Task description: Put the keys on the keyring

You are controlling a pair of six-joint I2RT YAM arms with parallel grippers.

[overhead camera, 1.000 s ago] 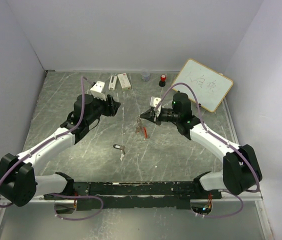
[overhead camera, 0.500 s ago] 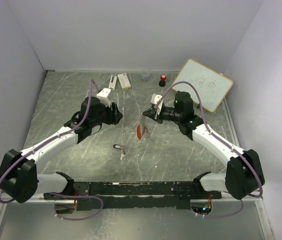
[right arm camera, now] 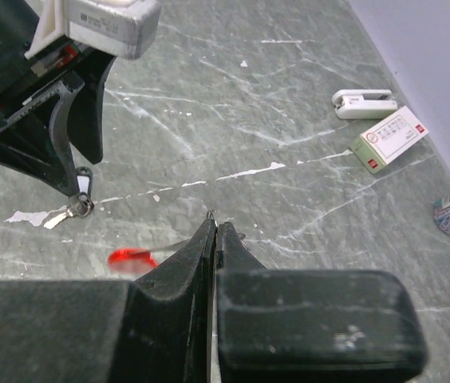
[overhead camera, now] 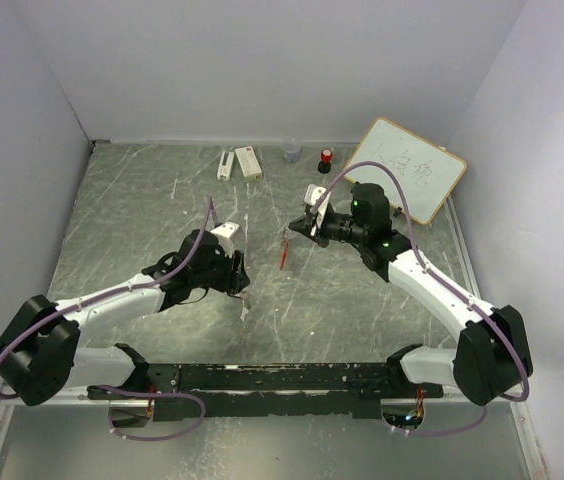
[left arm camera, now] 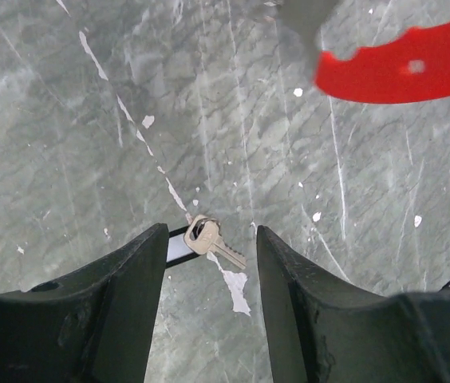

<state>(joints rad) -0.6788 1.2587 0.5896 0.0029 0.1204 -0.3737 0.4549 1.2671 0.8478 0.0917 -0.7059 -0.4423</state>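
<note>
Now, left gripper (overhead camera: 241, 279): low over the table (overhead camera: 132, 215), jaws roughly half open, gripping nothing.
Left fingers (left arm camera: 121, 295): one on each side of the key.
Key (left arm camera: 211, 239): flat on the table between those fingers, silver blade pointing out, its black-edged tag partly hidden behind one finger; whether they touch I cannot tell.
Right gripper (overhead camera: 297, 226): raised above the table's middle, jaws pressed fully together on the thin metal end of the keyring.
Keyring (overhead camera: 283, 252): its curved red piece dangles below the right gripper, clear of the table and near the left gripper.
Far edge: whiteboard (overhead camera: 409, 168) leaning at the right, a white box (overhead camera: 249, 161), and a red-topped black cylinder (overhead camera: 325, 157).
</note>
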